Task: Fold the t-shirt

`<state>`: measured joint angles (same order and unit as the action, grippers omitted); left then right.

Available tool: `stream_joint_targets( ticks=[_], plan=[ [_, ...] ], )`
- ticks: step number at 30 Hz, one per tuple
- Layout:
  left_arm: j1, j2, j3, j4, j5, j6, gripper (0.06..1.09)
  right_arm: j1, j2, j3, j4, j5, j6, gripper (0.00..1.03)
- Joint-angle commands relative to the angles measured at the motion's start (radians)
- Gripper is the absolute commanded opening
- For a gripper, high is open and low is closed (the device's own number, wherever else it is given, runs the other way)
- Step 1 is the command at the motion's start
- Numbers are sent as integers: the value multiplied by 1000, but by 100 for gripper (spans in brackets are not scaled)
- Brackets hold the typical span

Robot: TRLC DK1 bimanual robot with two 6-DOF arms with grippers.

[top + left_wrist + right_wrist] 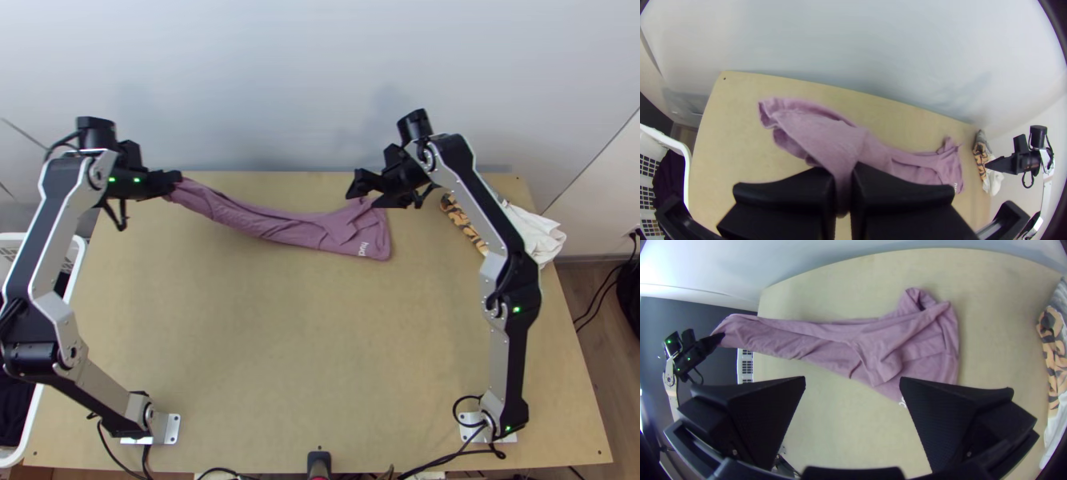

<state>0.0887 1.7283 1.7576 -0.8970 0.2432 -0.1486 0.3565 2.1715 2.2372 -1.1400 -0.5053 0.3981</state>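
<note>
- Jaws of the left gripper [174, 183] are clenched on one end of the t-shirt [276, 222], above the far left part of the tabletop [280, 360].
- Left wrist view: the cloth is pinched into a narrow, bunched neck between the two black fingers of the left gripper [843, 178]. Beyond the pinch it widens into a loose flap with a crumpled, rolled edge.
- Right gripper [366, 196], over the other end of the t-shirt: jaws released and spread widely apart, with a broad gap between them. Whether either side touches the fabric, I cannot tell.
- Right wrist view: the t-shirt runs across beyond the right gripper [853, 379], one fingertip just beside the white lettering [903, 402] near the shirt's edge.
- The t-shirt stretches along the far part of the tabletop as a long, creased strip, its left end held up off the surface. Its right end lies wider and flatter, with wrinkled folds on top and a small raised loop of cloth at the far edge.
- Near the far right corner of the tabletop lie a tiger-striped cloth [462, 224] and a white cloth [532, 232], touching.
- A white basket [76, 272] with dark cloth [669, 178] inside stands at the left.
</note>
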Motion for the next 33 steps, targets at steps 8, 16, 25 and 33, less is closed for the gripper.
stream_joint_targets(
  ticks=[8, 16, 25, 33],
  plan=[
    [-218, 57, 121, 9, 80, -68, 10, -45, -88, -73, -49, -4, -8, 99],
    [-460, 223, 276, 10, 70, -100, 10, -90, -113, -94, -49, -2, -12, 99],
    [-595, 405, 436, 20, 48, -100, 10, -131, -153, -188, -47, 4, -22, 99],
    [-681, 499, 456, 109, -50, -124, 10, -162, -190, -200, -43, 7, -22, 99]
  ],
)
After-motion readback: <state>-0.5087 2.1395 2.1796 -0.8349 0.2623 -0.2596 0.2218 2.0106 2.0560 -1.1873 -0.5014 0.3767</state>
